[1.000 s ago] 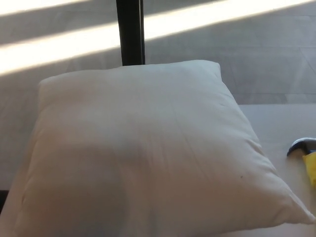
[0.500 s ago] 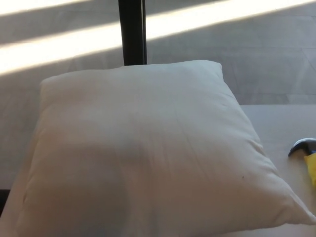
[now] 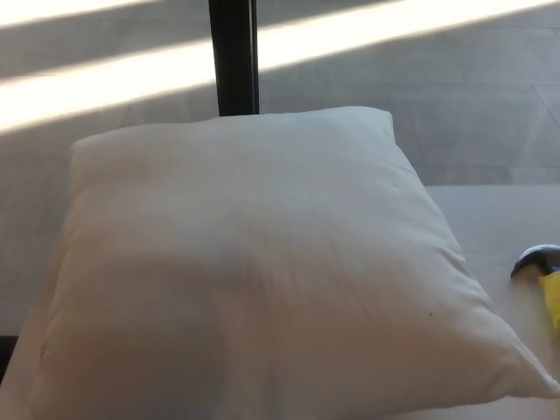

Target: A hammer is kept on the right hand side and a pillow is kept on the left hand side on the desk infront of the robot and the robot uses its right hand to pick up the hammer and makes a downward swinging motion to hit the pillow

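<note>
The pillow lay plump and square across most of the surface in front of me, filling the left and middle of my view. The hammer rested well off to my right, near the pillow's right corner but apart from it; only its dark metal head and a bit of yellow handle showed before the edge of the picture cut the rest away. Neither of my hands was in view, so I could not tell whether my fingers were open, closed or holding anything, though the hammer lay untouched and the pickup was not yet done. As I judged it, the main risk was the reach itself: with most of the handle hidden, my right hand might close on the head or too near it, leaving a poor hold for a swing. A loose grip could let the hammer twist or slip free on the downstroke, or nudge it off the surface.
</note>
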`<state>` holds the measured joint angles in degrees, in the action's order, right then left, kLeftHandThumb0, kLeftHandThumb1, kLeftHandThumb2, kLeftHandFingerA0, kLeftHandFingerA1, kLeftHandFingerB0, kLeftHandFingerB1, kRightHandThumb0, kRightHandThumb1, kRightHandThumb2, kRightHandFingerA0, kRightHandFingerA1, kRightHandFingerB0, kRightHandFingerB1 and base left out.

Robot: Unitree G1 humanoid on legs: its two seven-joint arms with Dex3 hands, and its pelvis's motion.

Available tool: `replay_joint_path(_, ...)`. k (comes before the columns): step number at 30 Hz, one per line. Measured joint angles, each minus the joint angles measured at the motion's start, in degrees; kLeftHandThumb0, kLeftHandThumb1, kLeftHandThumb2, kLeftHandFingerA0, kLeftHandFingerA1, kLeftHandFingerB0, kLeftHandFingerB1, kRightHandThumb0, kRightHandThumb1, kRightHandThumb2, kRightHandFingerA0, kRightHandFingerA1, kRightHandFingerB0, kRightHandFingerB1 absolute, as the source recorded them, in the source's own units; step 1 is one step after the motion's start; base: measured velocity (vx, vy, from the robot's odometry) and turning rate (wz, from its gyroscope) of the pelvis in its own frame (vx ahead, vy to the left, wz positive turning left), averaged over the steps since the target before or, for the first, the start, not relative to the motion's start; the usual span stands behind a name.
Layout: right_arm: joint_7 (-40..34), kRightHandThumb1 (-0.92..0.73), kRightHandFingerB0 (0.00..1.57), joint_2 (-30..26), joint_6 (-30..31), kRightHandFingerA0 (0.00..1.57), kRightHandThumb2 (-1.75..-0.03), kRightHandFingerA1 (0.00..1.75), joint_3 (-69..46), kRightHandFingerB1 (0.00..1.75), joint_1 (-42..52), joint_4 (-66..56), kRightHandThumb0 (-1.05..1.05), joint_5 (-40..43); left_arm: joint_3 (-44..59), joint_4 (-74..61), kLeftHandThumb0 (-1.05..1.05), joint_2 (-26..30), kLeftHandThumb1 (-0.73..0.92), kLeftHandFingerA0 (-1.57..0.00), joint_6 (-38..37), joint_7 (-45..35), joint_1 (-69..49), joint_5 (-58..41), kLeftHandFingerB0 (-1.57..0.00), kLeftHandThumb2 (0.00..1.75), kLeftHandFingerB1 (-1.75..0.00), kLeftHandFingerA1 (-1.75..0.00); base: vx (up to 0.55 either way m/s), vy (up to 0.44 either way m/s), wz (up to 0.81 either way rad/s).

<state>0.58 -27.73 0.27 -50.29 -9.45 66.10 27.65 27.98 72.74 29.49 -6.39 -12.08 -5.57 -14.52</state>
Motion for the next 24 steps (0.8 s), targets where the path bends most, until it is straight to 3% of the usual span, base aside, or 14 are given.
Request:
replay_joint_path(1,0.0,-0.74,0.00,0.0,0.1,0.00,-0.62,0.35,0.1,0.23,0.1,-0.1,-0.72,0.0,0.0,0.0,-0.73,0.0,0.84,-0.74,0.0,0.0,0.0,0.0,-0.67,0.64,-0.48,-0.53,0.00,0.000,0.00)
replay_joint_path(2,0.0,-0.56,0.00,0.0,0.2,0.00,-0.96,0.36,0.2,0.19,0.2,-0.1,-0.74,0.1,-0.1,0.0,-0.74,0.0,0.84,-0.74,0.0,0.0,0.0,0.0,-0.65,0.66,-0.48,-0.53,0.00,0.000,0.00)
replay_joint_path(5,0.2,-0.57,0.06,0.0,0.2,0.05,-0.92,0.34,0.3,0.11,0.2,0.0,-0.82,0.4,-0.7,0.0,-0.76,0.0,0.86,-0.70,0.0,-0.1,-0.2,0.2,-0.60,0.66,-0.45,-0.51,0.00,0.000,0.00)
replay_joint_path(6,0.4,-0.54,0.03,0.0,0.2,0.00,-0.94,0.32,0.5,0.24,0.3,0.1,-0.66,0.5,-0.9,0.0,-0.73,0.0,0.83,-0.70,0.0,-0.1,-0.3,0.2,-0.61,0.65,-0.47,-0.51,0.00,0.000,0.00)
replay_joint_path(9,1.1,-0.57,0.00,0.1,0.2,0.00,-0.97,0.27,2.0,0.22,1.8,-0.5,-0.71,0.4,-1.1,0.0,-0.72,0.0,0.83,-0.71,0.0,-0.3,-0.8,0.3,-0.63,0.64,-0.46,-0.51,0.00,0.000,0.00)
replay_joint_path(10,1.2,-0.73,0.09,0.1,0.2,0.03,-0.62,0.37,2.5,0.27,2.3,-0.8,-0.71,0.3,-1.1,-0.1,-0.70,0.0,0.86,-0.71,0.0,-0.3,-0.9,0.3,-0.61,0.66,-0.47,-0.52,0.00,0.000,0.00)
replay_joint_path(15,1.7,-0.71,0.13,0.3,0.1,0.06,-0.63,0.32,4.8,0.22,3.4,-1.6,-0.70,-0.1,-1.1,0.0,-0.73,0.0,0.83,-0.75,0.0,-0.4,-1.0,0.3,-0.65,0.65,-0.46,-0.54,0.00,0.000,0.00)
replay_joint_path(16,1.8,-0.49,0.10,0.4,0.0,0.05,-0.85,0.40,5.6,0.39,3.5,-1.6,-0.71,-0.3,-1.1,0.0,-0.72,0.0,0.84,-0.75,0.0,-0.3,-0.8,0.3,-0.63,0.65,-0.46,-0.54,0.00,0.000,0.00)
replay_joint_path(17,1.9,-0.49,0.10,0.4,-0.4,0.05,-0.85,0.40,6.8,0.39,3.8,-1.7,-0.71,-0.7,-1.2,0.0,-0.72,0.0,0.84,-0.75,0.0,-0.2,-0.8,0.3,-0.63,0.65,-0.46,-0.54,0.00,0.000,0.00)
replay_joint_path(18,2.1,-0.55,0.27,0.4,-0.6,0.20,-0.58,0.45,7.5,0.30,3.9,-1.7,-0.51,-0.9,-1.3,0.0,-0.71,0.0,0.84,-0.62,0.0,-0.2,-0.7,0.3,-0.63,0.65,-0.50,-0.59,0.00,0.000,0.00)
replay_joint_path(21,2.9,-0.49,0.31,0.4,-2.4,0.27,-0.55,0.43,11.3,0.31,5.3,-2.6,-0.49,-2.4,-1.5,0.0,-0.68,0.0,0.85,-0.58,0.1,0.6,-0.4,0.4,-0.61,0.65,-0.50,-0.58,0.00,0.000,0.00)
replay_joint_path(22,3.1,-0.41,0.33,0.4,-2.7,0.33,-0.53,0.41,11.8,0.31,5.4,-2.8,-0.32,-2.7,-1.5,0.0,-0.65,0.0,0.85,-0.51,0.1,0.7,-0.4,0.4,-0.57,0.66,-0.51,-0.59,0.00,0.000,0.00)
replay_joint_path(24,4.1,-0.41,0.33,0.3,-4.6,0.33,-0.53,0.41,15.2,0.31,6.8,-3.4,-0.32,-4.1,-1.7,0.2,-0.65,0.0,0.85,-0.51,0.3,1.8,-0.2,0.5,-0.57,0.66,-0.51,-0.59,0.00,0.000,0.00)
